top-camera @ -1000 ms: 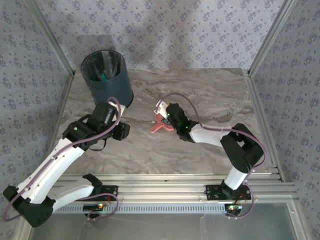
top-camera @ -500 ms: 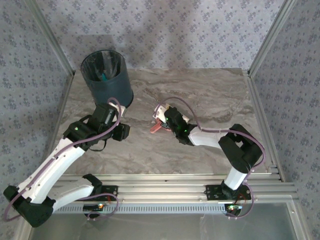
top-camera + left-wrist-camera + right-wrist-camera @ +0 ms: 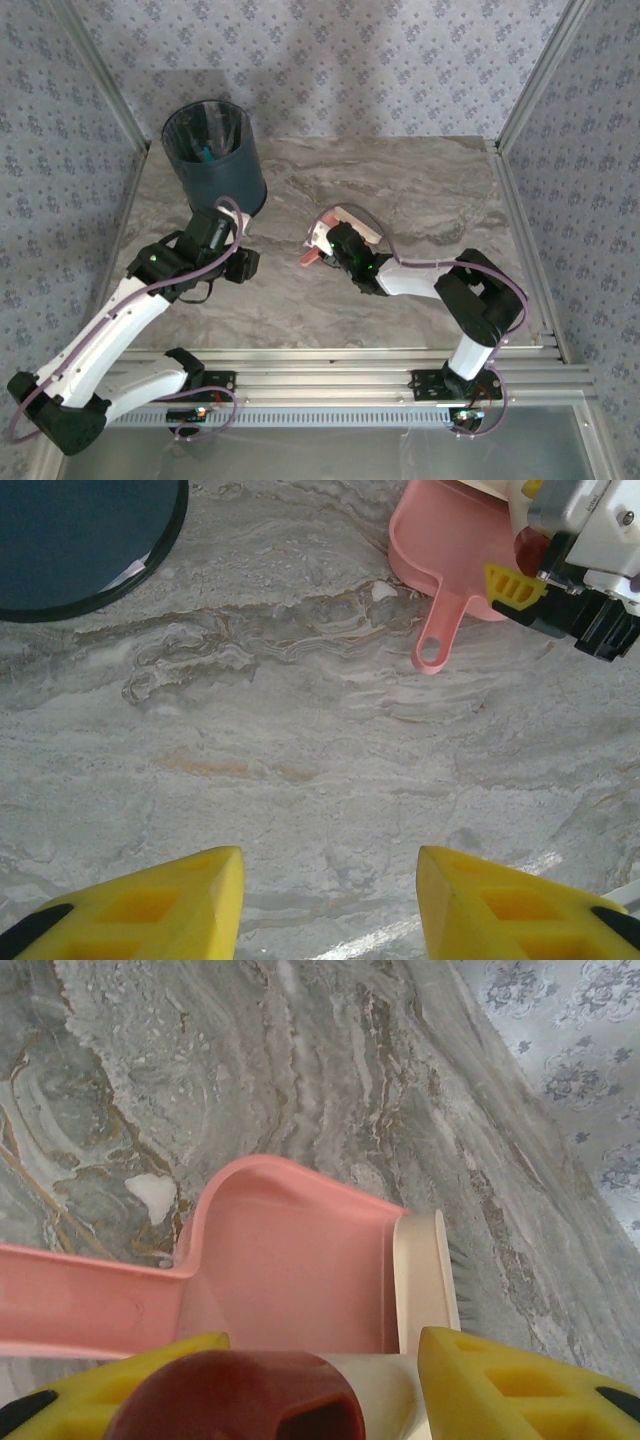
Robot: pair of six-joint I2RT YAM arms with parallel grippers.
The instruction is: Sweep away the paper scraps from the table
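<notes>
Right hand (image 3: 320, 1372) releases the brush (image 3: 425, 1270) inside the pink dustpan (image 3: 290, 1270), probably stowing it; left hand (image 3: 330, 885) hovers spread above the table (image 3: 300, 730).

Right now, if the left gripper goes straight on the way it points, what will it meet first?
Most likely the bare table: the open left gripper faces plain marble. The pink dustpan lies farther ahead to the right, the dark bin to the left, both off its line. Depth is unclear.

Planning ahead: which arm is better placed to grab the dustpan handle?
Probably left. The left tool is open and empty, and the pink dustpan points its handle toward it; the right tool is still letting go of the brush.
</notes>
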